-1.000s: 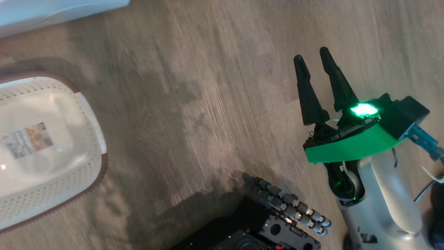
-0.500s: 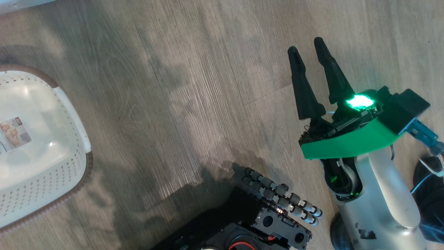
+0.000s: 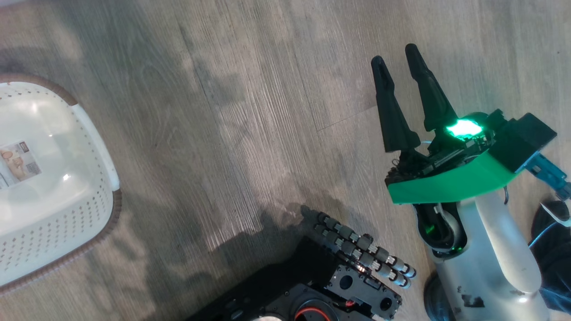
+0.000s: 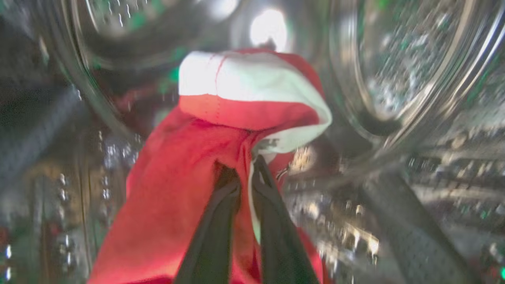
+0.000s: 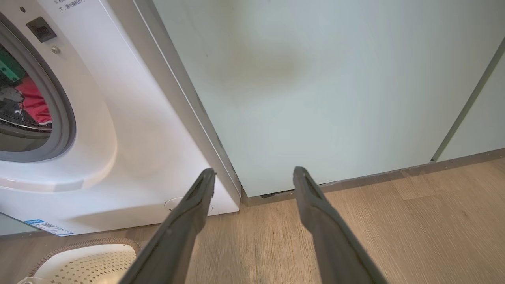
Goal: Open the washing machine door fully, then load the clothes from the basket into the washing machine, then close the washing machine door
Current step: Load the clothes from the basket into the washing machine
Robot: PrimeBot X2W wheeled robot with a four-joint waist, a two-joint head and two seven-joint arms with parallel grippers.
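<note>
A rectangular printed label sticker (image 3: 18, 162) lies on the bottom of the small cream-white perforated plastic basket (image 3: 53, 223) with a brown rim, at the left edge of the head view. It carries a pale brown picture and lines of print too small to read. In the right wrist view, a line of small dark characters (image 5: 69, 4) runs along the top edge on the front of the white front-loading washing machine (image 5: 130, 130); it is cut off and unreadable. A blue-edged label sticker (image 5: 47, 228) sits low at the lower left, its print also too fine to make out.

The left gripper (image 4: 241, 165) has its two dark fingers nearly together, pinched on the bright red fabric clothes (image 4: 177, 177) with a white band, inside the shiny steel drum (image 4: 394, 59). The right wrist view also shows red cloth (image 5: 35, 104) through the grey-ringed opening at the left edge. The right gripper (image 3: 395, 53) stands with its fingers apart, holding nothing, at the upper right of the head view above the grey wood-grain floor (image 3: 245, 111); in its own view (image 5: 254, 171) it faces the pale mint-green cabinet panel (image 5: 315, 79).

Against a second ago, the head camera has turned. The basket sits further left in the frame, and the pale edge at the upper left has gone. The right gripper's spread is unchanged.
</note>
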